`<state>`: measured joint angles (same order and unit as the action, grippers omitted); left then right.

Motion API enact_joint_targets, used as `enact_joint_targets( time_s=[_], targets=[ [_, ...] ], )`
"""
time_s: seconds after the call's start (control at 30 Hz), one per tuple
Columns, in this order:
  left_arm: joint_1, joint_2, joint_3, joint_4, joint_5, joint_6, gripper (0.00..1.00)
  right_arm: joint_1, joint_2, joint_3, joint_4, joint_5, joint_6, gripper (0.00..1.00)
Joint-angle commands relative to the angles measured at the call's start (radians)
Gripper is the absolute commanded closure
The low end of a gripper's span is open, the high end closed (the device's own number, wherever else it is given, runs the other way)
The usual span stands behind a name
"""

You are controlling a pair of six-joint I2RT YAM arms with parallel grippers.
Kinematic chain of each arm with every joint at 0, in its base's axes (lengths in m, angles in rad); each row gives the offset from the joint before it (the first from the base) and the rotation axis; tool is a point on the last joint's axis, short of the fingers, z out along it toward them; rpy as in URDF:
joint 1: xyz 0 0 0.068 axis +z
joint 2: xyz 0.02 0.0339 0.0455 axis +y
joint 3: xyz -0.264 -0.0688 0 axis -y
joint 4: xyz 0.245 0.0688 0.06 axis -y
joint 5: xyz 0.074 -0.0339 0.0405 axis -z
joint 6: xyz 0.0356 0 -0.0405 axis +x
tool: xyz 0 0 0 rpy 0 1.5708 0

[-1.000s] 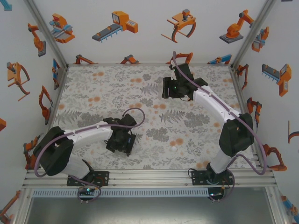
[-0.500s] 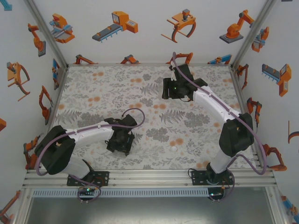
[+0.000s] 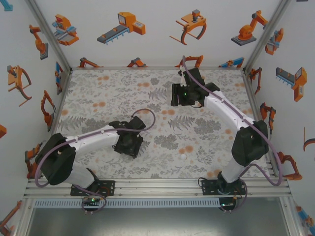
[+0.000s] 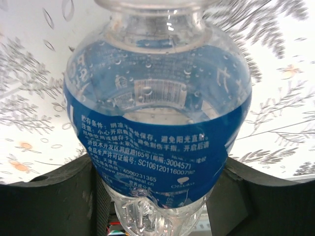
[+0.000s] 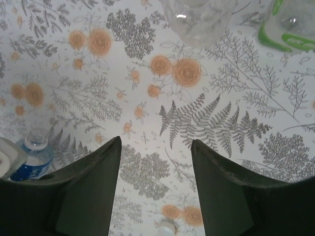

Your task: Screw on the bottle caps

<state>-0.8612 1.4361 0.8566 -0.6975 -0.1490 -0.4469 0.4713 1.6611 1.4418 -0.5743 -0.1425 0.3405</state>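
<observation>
The blue-label bottle (image 4: 157, 147) sits between the two black fingers (image 4: 49, 196) of the left claw (image 4: 160, 164). The fingers press on both sides of it, low down on the label. So the left claw is pinching the bottle. The label looks a bit crumpled where it is squeezed. The bottle is see-through, with little drops of water on the inside. Its neck points toward the left wrist camera. From the right wrist camera the bottle looks upright, and its mouth looks open.

A tiny white cap (image 3: 183, 158) lies on the table cloth (image 3: 98, 93). It is near the front of the table, between the two arms. It is to the right of the left claw and touches nothing else.

A clear bottle (image 5: 197, 17) and a green bottle (image 5: 290, 24) are just beside each other at the far side of the table. The green one is on the right in the right wrist view.

The right claw (image 5: 156, 143) hangs over the cloth near these two bottles. Its two fingers are spread apart, and only the flowers and ferns of the cloth and the tiny white cap show between them. The two claws are well apart, the left one near the front and the right one near the back.
</observation>
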Motion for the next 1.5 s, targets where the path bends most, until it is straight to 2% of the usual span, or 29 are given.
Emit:
enact_joint_targets(
  time_s=[0.0,0.1,0.2,0.33,0.6,0.77,0.87,0.97,1.07,1.27,1.47],
  targets=[
    [0.027,-0.081,0.068,-0.006,-0.038,0.122,0.79,-0.003,-0.047,0.022,-0.092,-0.026,-0.009,0.45],
    [0.09,-0.141,0.095,0.043,0.036,0.209,0.86,-0.003,-0.086,-0.008,-0.099,-0.031,0.013,0.47],
    [0.166,-0.195,0.12,0.111,0.153,0.294,0.99,0.0,-0.124,-0.044,-0.109,-0.043,0.04,0.48],
    [0.252,-0.21,0.178,0.157,0.3,0.41,1.0,0.013,-0.171,-0.104,-0.13,-0.056,0.072,0.5],
    [0.411,-0.155,0.274,0.222,0.614,0.557,1.0,0.081,-0.252,-0.259,-0.187,-0.03,0.124,0.52],
    [0.457,-0.167,0.282,0.299,0.777,0.648,1.0,0.156,-0.301,-0.376,-0.193,-0.007,0.187,0.53],
    [0.463,-0.18,0.279,0.341,0.837,0.695,1.0,0.191,-0.327,-0.449,-0.183,0.013,0.229,0.54],
    [0.466,-0.195,0.248,0.412,0.887,0.709,1.0,0.214,-0.347,-0.516,-0.168,0.021,0.266,0.55],
    [0.466,-0.213,0.209,0.487,0.884,0.698,1.0,0.228,-0.365,-0.578,-0.159,0.033,0.293,0.56],
    [0.469,-0.211,0.184,0.472,0.835,0.708,1.0,0.236,-0.386,-0.681,-0.099,0.022,0.323,0.58],
    [0.469,-0.192,0.177,0.469,0.836,0.692,1.0,0.236,-0.365,-0.721,-0.069,0.042,0.338,0.62]
  ],
)
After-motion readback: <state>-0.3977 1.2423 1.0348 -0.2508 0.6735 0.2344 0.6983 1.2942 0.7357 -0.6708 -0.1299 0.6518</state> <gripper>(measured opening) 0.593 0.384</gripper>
